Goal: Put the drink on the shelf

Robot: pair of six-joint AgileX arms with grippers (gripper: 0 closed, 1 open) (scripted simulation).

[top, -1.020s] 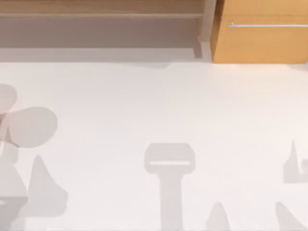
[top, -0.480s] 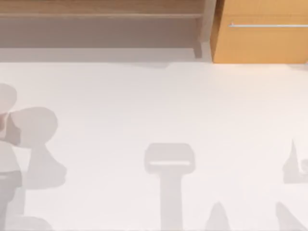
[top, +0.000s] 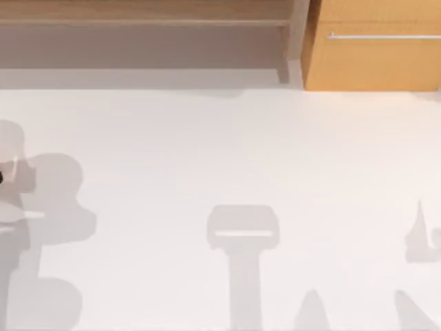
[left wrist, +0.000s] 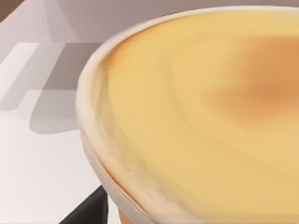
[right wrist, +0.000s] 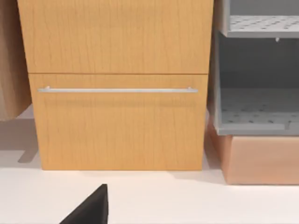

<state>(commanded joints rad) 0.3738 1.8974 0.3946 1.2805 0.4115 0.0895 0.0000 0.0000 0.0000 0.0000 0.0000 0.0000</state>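
Observation:
The drink (left wrist: 201,107), a tan-orange cup with a pale rim and a creamy yellow-orange top, sits very close under the left wrist camera. One black finger (left wrist: 86,212) of my left gripper is at its side, but the gripper is still open around it. In the top view the cup and gripper show as a faint tan patch (top: 12,176) at the table's far left edge. The shelf (top: 145,12), a long light-wood board over a grey recess, runs along the back left. My right gripper (right wrist: 88,210) faces the cabinet, a dark part of it low in the right wrist view.
An orange-wood cabinet (top: 375,45) with a silver bar handle (right wrist: 117,90) stands at the back right, beside the shelf's grey post (top: 298,41). A grey perforated rack (right wrist: 257,70) on a wooden base stands next to the cabinet. Arm shadows lie across the white table (top: 220,152).
At the top view's left edge, my left arm has moved toward the back of the table, and its shadows have shifted. The right arm's shadows stay put.

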